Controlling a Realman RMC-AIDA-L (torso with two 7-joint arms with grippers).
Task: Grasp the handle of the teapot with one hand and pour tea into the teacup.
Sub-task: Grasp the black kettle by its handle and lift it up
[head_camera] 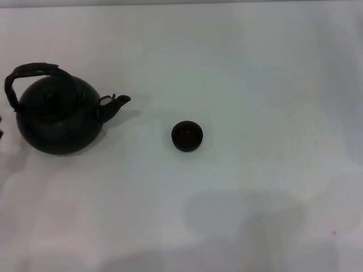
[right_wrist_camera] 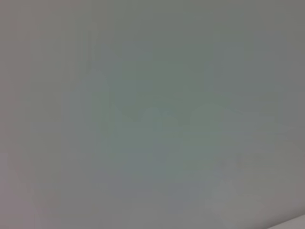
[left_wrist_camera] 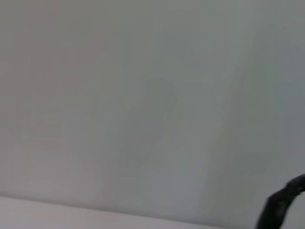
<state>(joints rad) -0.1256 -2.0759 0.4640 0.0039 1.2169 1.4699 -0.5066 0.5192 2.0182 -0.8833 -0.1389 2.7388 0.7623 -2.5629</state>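
The matte black teapot (head_camera: 57,119) stands upright at the left of the white table, its short spout (head_camera: 116,103) pointing right toward the teacup. Its rough dark handle (head_camera: 31,72) arches over the knobbed lid. The small dark teacup (head_camera: 187,136) sits upright near the table's middle, a spout's length or more to the right of the spout. Small dark slivers at the head view's left edge, beside the teapot, look like my left gripper (head_camera: 1,127). In the left wrist view a dark curved piece (left_wrist_camera: 281,205) shows at one corner, seemingly the handle. My right gripper is out of view.
The white table (head_camera: 255,85) stretches wide to the right and front of the teacup. Soft shadows lie on it at the front middle (head_camera: 244,226). The right wrist view shows only plain pale surface.
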